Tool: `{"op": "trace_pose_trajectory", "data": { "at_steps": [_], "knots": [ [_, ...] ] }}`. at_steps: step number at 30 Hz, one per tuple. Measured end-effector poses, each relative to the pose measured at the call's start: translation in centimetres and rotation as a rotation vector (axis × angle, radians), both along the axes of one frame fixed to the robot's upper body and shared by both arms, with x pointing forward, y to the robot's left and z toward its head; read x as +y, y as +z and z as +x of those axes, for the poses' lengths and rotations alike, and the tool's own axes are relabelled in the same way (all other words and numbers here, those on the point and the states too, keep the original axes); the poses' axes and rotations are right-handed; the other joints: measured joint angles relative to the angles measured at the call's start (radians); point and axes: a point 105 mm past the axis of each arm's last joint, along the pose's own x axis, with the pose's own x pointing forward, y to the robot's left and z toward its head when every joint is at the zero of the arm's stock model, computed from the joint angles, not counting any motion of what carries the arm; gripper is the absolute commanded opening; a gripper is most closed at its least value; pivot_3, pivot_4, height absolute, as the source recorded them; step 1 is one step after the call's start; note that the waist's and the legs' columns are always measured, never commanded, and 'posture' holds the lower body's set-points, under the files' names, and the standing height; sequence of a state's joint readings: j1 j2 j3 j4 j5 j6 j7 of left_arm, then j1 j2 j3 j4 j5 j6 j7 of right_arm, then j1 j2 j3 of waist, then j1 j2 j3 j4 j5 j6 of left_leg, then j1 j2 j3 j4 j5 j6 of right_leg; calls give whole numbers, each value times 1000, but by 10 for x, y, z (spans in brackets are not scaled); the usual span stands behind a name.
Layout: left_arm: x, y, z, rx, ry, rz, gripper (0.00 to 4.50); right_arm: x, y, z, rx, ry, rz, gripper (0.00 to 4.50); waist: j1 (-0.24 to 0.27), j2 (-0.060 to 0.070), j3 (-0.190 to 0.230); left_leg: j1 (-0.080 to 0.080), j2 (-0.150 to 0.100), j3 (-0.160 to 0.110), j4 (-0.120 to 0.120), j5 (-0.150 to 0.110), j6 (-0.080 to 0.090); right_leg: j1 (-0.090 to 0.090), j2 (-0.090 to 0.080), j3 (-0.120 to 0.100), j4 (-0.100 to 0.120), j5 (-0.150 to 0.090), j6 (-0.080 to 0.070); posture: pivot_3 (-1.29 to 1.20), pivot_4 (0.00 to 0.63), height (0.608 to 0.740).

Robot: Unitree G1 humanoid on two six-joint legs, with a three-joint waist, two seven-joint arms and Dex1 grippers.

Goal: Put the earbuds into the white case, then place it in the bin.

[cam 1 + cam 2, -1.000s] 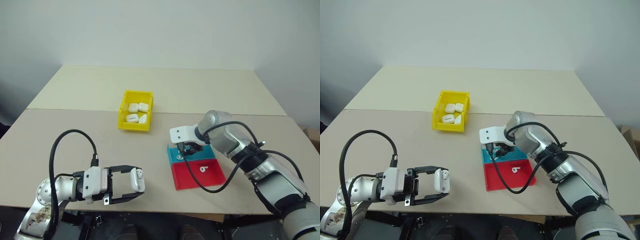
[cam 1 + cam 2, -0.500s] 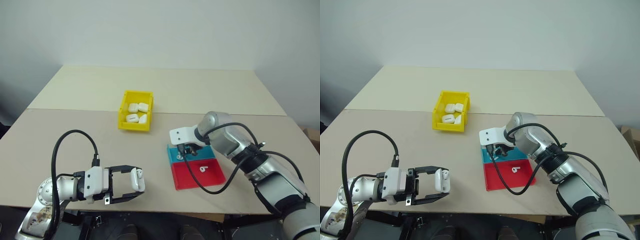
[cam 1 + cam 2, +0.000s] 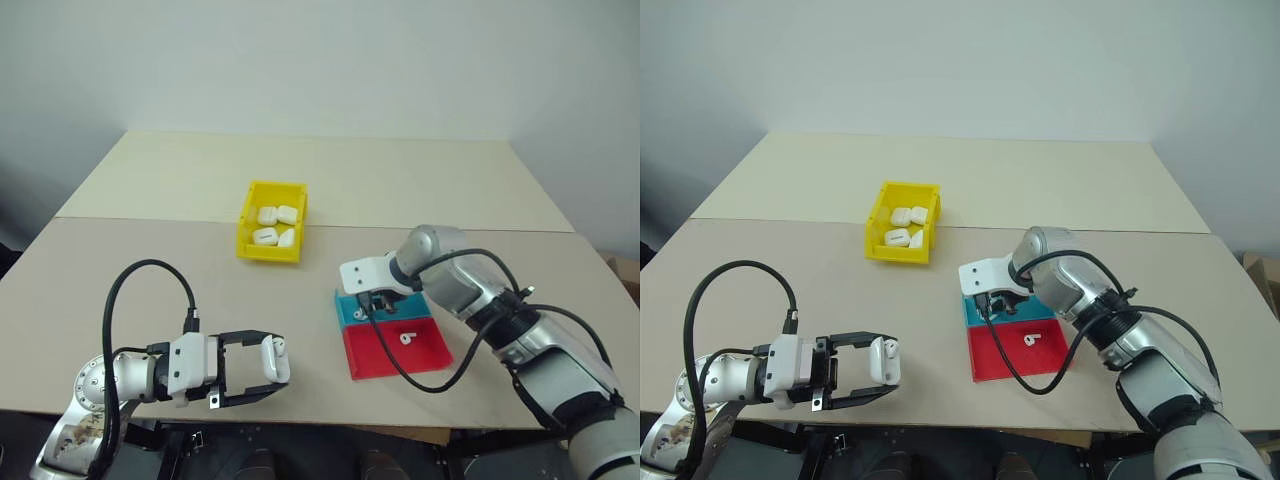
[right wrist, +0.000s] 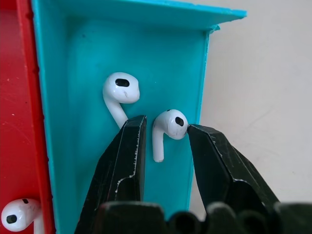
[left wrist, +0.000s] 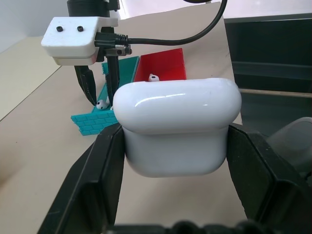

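Observation:
My left gripper is shut on the white case, held level above the table's near edge; its open lid shows in the left wrist view. My right gripper points down into the blue tray. It is open, its fingers on either side of one earbud. That earbud touches one finger, and a sliver of tray shows at the other. A second earbud lies just beyond it. A third earbud lies in the red tray. The yellow bin stands farther back.
The bin holds several white cases. The blue and red trays lie side by side right of centre. A black cable loops up from my left wrist, and another hangs over the red tray from my right wrist.

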State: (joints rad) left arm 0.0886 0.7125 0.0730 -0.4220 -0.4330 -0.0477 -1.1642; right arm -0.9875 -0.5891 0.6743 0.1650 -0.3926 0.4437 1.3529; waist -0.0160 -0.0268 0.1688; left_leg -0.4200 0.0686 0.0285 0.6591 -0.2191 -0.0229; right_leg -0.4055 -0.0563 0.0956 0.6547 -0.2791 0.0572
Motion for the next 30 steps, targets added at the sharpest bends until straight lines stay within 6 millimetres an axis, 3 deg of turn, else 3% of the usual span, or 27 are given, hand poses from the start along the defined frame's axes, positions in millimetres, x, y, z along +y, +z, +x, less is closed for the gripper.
{"op": "trace_pose_trajectory", "data": {
  "at_steps": [13, 16, 30],
  "knots": [
    [0, 0, 1, -2, 11, -1, 2816, 0, 0, 1, -16, 5, -10, 1792, 0, 0, 0, 2, 0, 0, 0, 0, 0, 1, 0, 0, 1, 0, 0, 0, 150, 740],
    [0, 0, 2, -3, 14, -2, 2816, 0, -1, 0, -15, 17, -13, 1242, 0, 0, 0, 2, 0, 0, 0, 0, 0, 1, 0, 0, 1, 0, 0, 0, 150, 740],
    [-1, 2, 3, -14, 15, -4, 2816, 0, -1, 1, -27, 29, -14, 1242, -1, 0, 0, 2, 0, 0, 0, 0, 0, 1, 0, 0, 1, 0, 0, 0, 150, 740]
  ]
}}
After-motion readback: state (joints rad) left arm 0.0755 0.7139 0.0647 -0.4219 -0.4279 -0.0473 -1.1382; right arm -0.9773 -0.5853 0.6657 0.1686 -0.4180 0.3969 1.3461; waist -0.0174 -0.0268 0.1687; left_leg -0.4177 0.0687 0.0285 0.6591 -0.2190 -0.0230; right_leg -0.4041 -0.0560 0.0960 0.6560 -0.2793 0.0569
